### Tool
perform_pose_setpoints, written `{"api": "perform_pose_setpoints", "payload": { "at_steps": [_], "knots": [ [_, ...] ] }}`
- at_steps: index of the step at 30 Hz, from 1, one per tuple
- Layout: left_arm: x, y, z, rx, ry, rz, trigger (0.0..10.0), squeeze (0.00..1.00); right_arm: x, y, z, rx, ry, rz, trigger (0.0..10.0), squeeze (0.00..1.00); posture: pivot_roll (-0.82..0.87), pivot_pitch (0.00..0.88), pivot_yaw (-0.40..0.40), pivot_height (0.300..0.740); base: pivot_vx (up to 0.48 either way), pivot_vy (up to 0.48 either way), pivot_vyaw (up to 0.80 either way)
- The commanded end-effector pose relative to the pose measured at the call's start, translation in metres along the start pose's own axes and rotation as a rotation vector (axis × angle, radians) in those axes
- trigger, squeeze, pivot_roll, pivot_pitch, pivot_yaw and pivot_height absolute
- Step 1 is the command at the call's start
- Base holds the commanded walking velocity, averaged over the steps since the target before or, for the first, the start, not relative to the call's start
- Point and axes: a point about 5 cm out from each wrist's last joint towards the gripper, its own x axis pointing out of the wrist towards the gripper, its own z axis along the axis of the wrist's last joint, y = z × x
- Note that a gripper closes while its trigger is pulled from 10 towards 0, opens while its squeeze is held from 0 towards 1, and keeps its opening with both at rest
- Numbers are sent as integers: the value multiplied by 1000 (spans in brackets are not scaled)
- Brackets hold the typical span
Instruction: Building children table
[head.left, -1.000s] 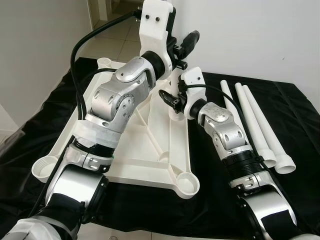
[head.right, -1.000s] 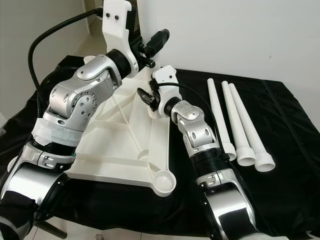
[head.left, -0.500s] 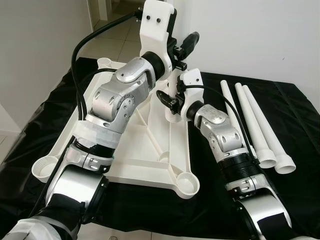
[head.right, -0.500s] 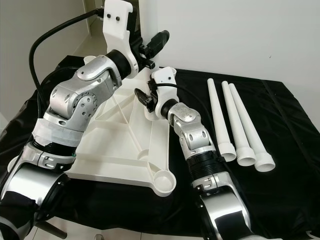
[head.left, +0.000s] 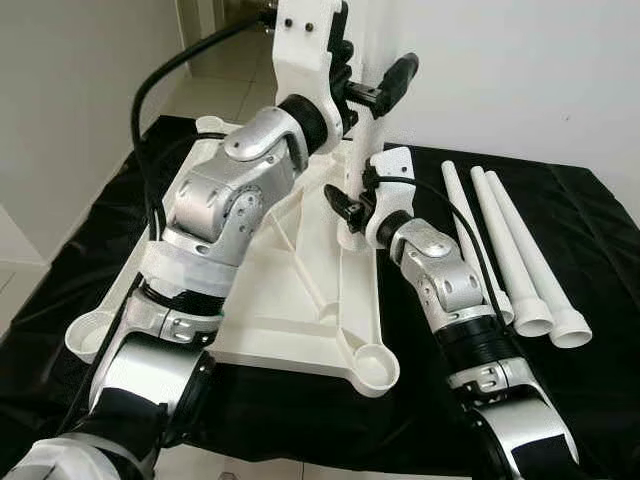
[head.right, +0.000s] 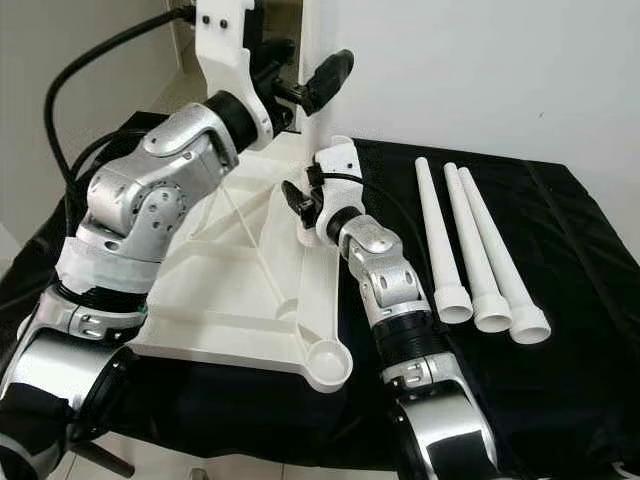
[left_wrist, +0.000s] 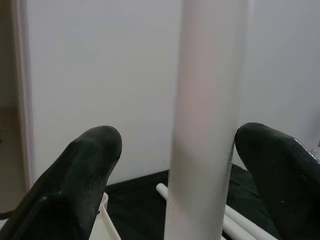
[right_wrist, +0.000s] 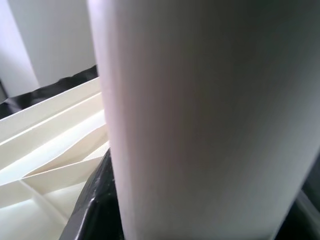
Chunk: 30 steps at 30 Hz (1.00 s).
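A surface draped w/ black cloth (head.left: 590, 230) is seen. Laid flat on it, underside up: a white ribbed plastic tabletop (head.left: 290, 300) w/ round corner sockets. Three white tapered plastic legs (head.right: 480, 255) are laid side by side on the cloth, just beside the tabletop on robot's right, wide ends toward the robot.

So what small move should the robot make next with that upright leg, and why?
Probably hold the upright leg with the right pincer and draw the open left pincer away. The leg is held vertically, the right pincer grips it low, and the left pincer straddles it higher up with its fingers apart. Three legs wait on the black cloth.
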Motion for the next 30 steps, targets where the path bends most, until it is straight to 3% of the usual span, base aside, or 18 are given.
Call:
{"api": "perform_pose_setpoints", "payload": {
  "at_steps": [1,11,14,16,17,19,22,25,26,30],
  "knots": [
    [-3,-8,4,-7,-8,-172,10000,0,-2,-4,-1,34,-11,-34,10000,0,59,2,-48,740,0,0,0],
    [-14,17,16,-28,-47,-88,10000,0,-7,-11,-2,73,-23,-98,10000,0,63,12,-43,740,0,0,0],
    [-29,42,20,33,-50,12,10000,0,-12,-17,-1,95,-47,-140,10000,0,61,19,-36,740,0,0,0],
    [-29,42,20,33,-50,12,10000,0,-12,-17,-1,95,-47,-140,10000,0,61,19,-36,740,0,0,0],
    [-48,57,9,73,-10,78,10000,0,-17,-21,-2,102,-57,-186,10000,0,44,30,-6,740,0,0,0],
    [-63,67,-4,106,39,142,10000,0,-23,-23,-4,104,-66,-229,10000,0,42,35,-1,740,0,0,0],
    [-68,71,-9,116,57,168,10000,0,-24,-23,-5,108,-67,-238,10000,0,42,35,-1,740,0,0,0],
    [-89,85,-30,119,118,301,10000,0,-36,-20,-10,81,-94,-240,10000,0,39,40,13,740,0,0,0],
    [-104,95,-41,110,157,389,10000,0,-47,-19,-14,100,-107,-215,10000,0,39,42,19,740,0,0,0],
    [-117,102,-47,104,183,446,10000,0,-56,-20,-15,130,-125,-215,10000,0,38,42,24,740,0,0,0]
  ]
}}
